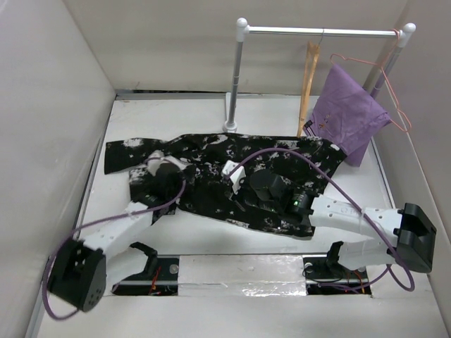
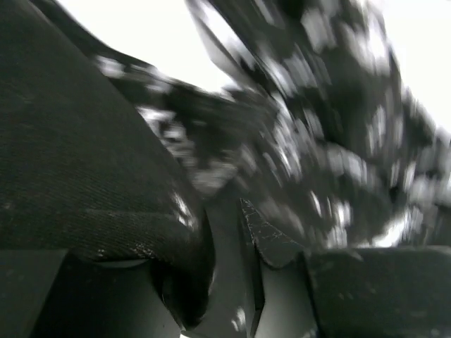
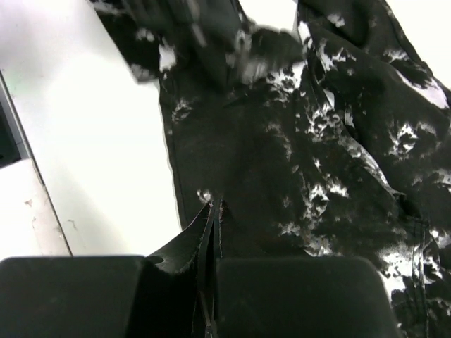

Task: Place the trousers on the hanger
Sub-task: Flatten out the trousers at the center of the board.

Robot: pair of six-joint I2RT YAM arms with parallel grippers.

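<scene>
Only the top camera took in the whole scene. The trousers (image 1: 211, 158) lay flat on the white table (image 1: 176, 116), their long axis running from 9 o'clock to 3 o'clock. The narrow leg end pointed to 9 o'clock and the broader end to 3 o'clock.

The left wrist view gave what the top view hid, the left gripper (image 2: 224, 229) close up, but it was smeared. A dark bulge of cloth filled the 9 o'clock side and a narrow pale slit showed between the fingers. Whether they were clamped on cloth I could not tell. From above, that gripper sat on the leg end, where the fabric was bunched.

The right wrist view was sharp. The right gripper (image 3: 211, 211) had its fingers pressed together, tips held above the trousers. The speckled cloth spread away toward 12 and 3 o'clock. Whether a fold was nipped between the tips could not be seen. From above, this gripper lay over the middle of the trousers.

At 1 o'clock the wooden hanger (image 1: 308, 84) hung edge-on from the rail (image 1: 317, 31), apart from both grippers. Beside it, toward 3 o'clock, a purple cloth (image 1: 349, 116) hung below the same rail.
</scene>
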